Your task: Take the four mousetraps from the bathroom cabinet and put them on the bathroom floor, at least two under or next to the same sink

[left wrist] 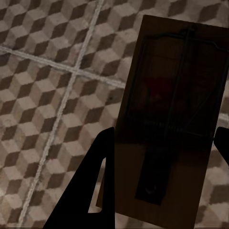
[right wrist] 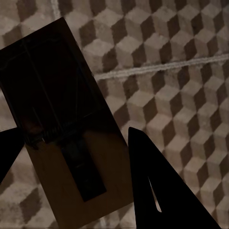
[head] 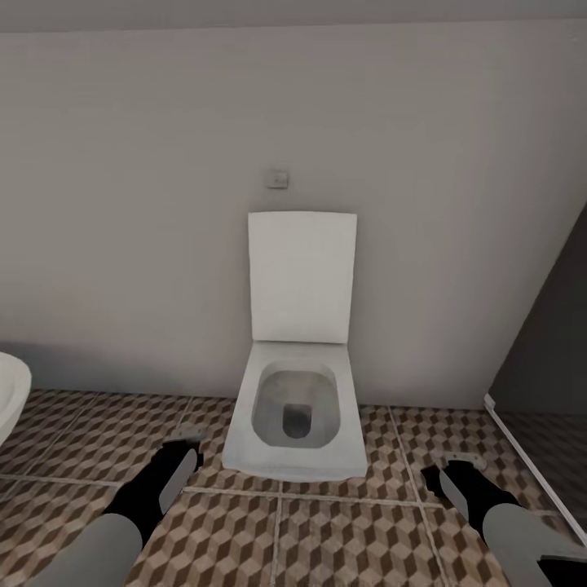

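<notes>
Each hand grips a mousetrap: left hand on one mousetrap, right hand on another, above the bathroom floor; toilet at twelve o'clock. Next, seemingly: find the sink.

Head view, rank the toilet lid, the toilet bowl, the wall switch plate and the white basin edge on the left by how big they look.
1. toilet bowl
2. toilet lid, close to the bowl
3. white basin edge, cut off by the frame, so unsure
4. wall switch plate
</notes>
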Robot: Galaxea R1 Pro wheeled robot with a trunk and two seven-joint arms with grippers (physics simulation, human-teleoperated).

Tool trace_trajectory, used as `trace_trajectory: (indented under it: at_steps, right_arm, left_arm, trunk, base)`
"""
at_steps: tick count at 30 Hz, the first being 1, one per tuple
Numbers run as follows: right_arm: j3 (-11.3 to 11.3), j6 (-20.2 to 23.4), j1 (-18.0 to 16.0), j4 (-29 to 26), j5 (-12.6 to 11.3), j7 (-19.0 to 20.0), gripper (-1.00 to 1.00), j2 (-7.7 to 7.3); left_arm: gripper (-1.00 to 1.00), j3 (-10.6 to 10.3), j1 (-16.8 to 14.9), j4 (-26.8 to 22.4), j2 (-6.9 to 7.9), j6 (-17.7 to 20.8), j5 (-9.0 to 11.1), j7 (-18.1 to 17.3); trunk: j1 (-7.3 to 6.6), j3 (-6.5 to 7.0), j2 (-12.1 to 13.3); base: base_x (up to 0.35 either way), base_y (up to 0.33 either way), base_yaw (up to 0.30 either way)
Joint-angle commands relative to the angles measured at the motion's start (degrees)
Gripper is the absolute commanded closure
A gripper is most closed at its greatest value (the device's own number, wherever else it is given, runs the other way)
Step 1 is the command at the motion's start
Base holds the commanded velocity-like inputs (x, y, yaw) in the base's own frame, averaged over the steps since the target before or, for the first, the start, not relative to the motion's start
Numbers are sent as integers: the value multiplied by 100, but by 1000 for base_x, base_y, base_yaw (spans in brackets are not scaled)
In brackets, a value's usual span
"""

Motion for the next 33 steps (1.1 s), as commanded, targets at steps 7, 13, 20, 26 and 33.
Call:
trace_trajectory:
  at_steps: [7,13,20,26,33]
  right_arm:
    - [-17,19,-2,-12,-48,-15,100,4]
    - [-19,19,-2,-12,-48,-14,100,4]
    - [-19,19,-2,-12,-48,-14,100,4]
    - [-19,19,-3,-12,-48,-15,100,4]
    - [-16,-234,-1,-28,-42,-13,100,8]
  left_arm:
    - [100,-37,-4,-10,17,37,71,51]
    - [100,-37,-4,-10,19,56,73,50]
    - [100,-36,-4,-10,27,76,73,50]
    - [100,-36,-4,-10,28,81,73,35]
    - [100,-36,-4,22,35,82,81,-2]
  trunk:
    - [16,-161,-12]
    - [32,-294,-20]
    - [50,-449,-30]
    - [65,-582,-38]
    - [83,-737,-47]
  base:
    - [0,0,0]
    - [0,0,0]
    - [0,0,0]
    - [0,0,0]
    - [0,0,0]
